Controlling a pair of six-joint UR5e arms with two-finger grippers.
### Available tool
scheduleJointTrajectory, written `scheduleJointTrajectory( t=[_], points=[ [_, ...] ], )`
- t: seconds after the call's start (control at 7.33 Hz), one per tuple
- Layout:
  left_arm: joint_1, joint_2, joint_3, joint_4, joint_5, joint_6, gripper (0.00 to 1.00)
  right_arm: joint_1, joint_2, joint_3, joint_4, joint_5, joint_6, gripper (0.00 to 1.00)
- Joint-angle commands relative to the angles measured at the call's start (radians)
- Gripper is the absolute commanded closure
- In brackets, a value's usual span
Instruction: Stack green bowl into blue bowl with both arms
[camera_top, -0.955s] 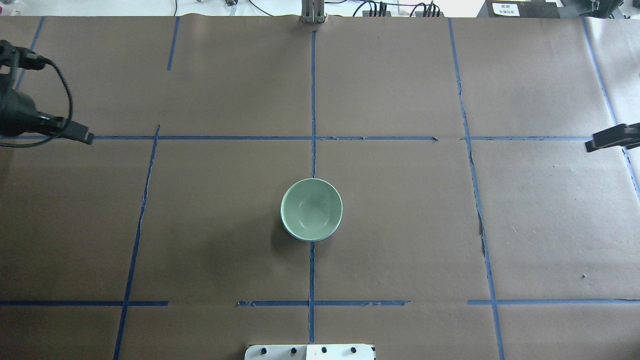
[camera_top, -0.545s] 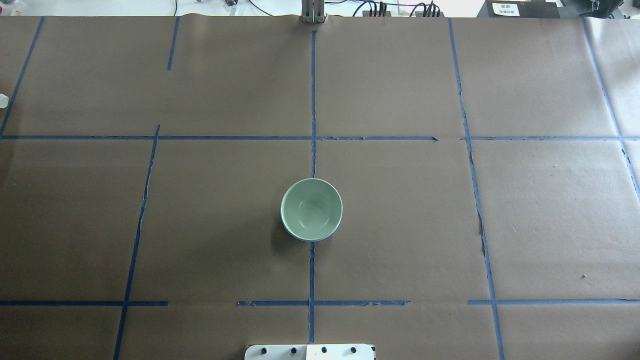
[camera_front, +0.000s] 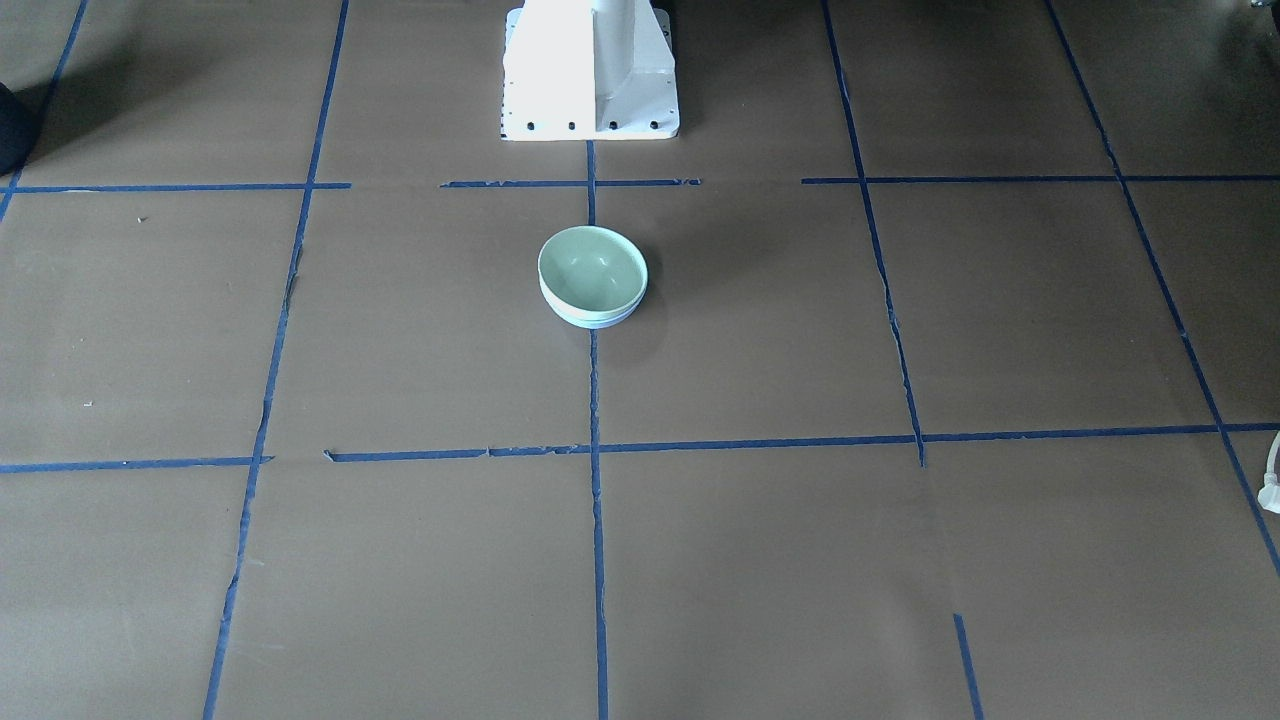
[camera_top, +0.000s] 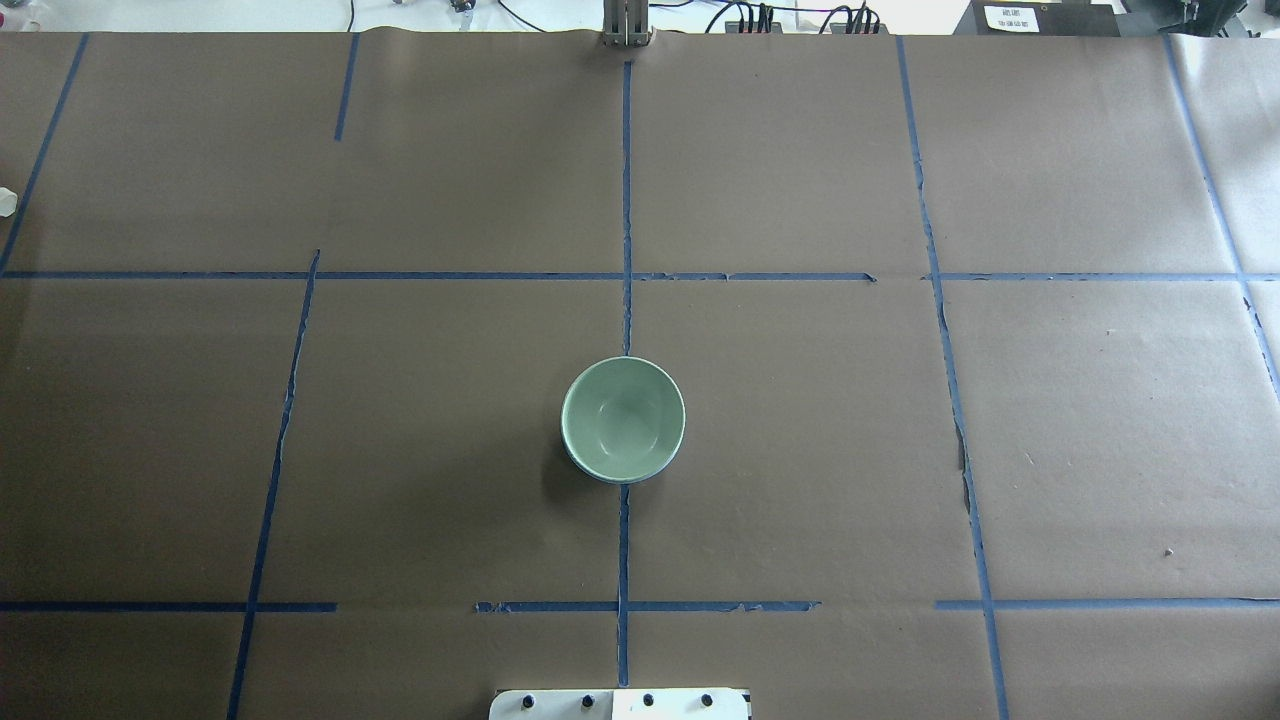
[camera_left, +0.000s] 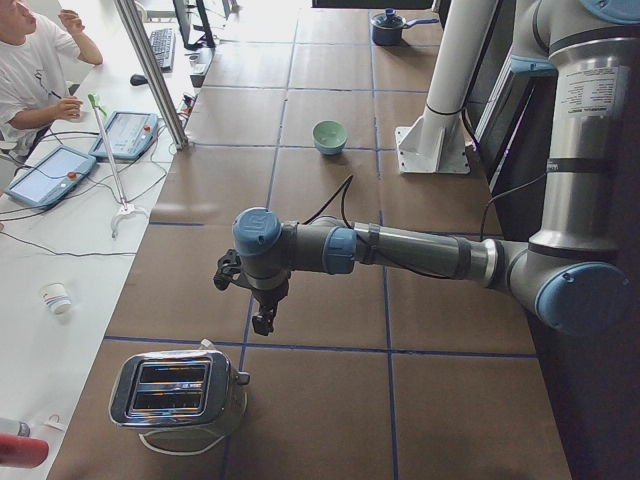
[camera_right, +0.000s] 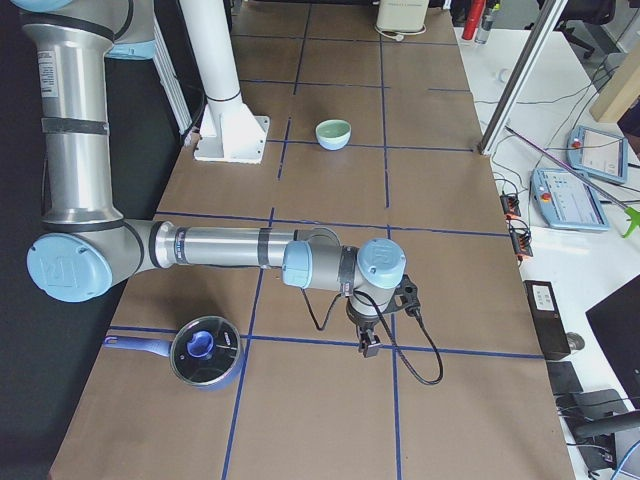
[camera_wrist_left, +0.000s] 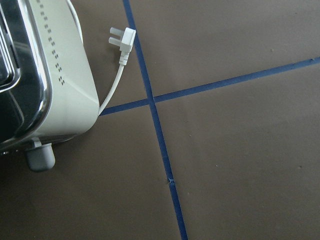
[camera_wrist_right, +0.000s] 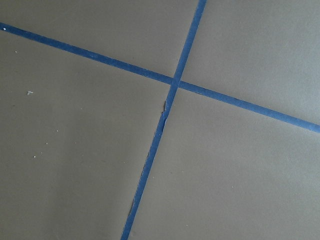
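Withdrawing from your overhead view, the left claw (camera_left: 262, 322) and right claw (camera_right: 368, 346) leave the green bowl (camera_top: 622, 418) nested in the blue bowl (camera_front: 592, 320) (likely done); how wide either claw stands, you cannot tell.

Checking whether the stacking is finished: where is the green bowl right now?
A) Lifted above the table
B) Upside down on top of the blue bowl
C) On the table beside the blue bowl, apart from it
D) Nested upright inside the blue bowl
D: the green bowl sits upright in the blue bowl, whose edge shows just beneath it.
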Motion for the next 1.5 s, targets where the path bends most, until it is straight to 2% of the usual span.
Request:
scheduleJointTrajectory(
  t=[0.0,0.27,0.41,0.68,0.95,1.09,1.36],
  points=[
    [-0.003,-0.055,0.05,0.016,-0.002,-0.037,0.0,-0.001,-0.021,0.01,0.002,0.007,0.007,0.0],
    [0.0,-0.061,0.044,0.021,-0.022,-0.039,0.0,-0.001,-0.075,0.103,0.003,0.015,0.078,0.0],
    [-0.001,-0.043,0.026,0.018,-0.069,-0.033,0.0,-0.001,-0.078,0.104,0.003,0.004,0.105,0.0],
    [0.006,-0.044,0.021,0.018,-0.06,-0.034,0.0,-0.002,-0.098,0.104,0.003,0.004,0.105,0.0],
    [0.006,-0.023,0.02,0.018,-0.062,-0.028,0.0,-0.002,-0.13,0.154,0.003,-0.004,0.126,0.0],
    [0.006,0.015,-0.002,0.021,-0.065,-0.028,0.0,-0.033,-0.127,0.159,0.005,-0.02,0.178,0.0],
    [0.008,-0.01,0.013,0.03,-0.074,-0.04,0.0,-0.077,-0.097,0.163,0.006,-0.044,0.235,0.0]
  ],
)
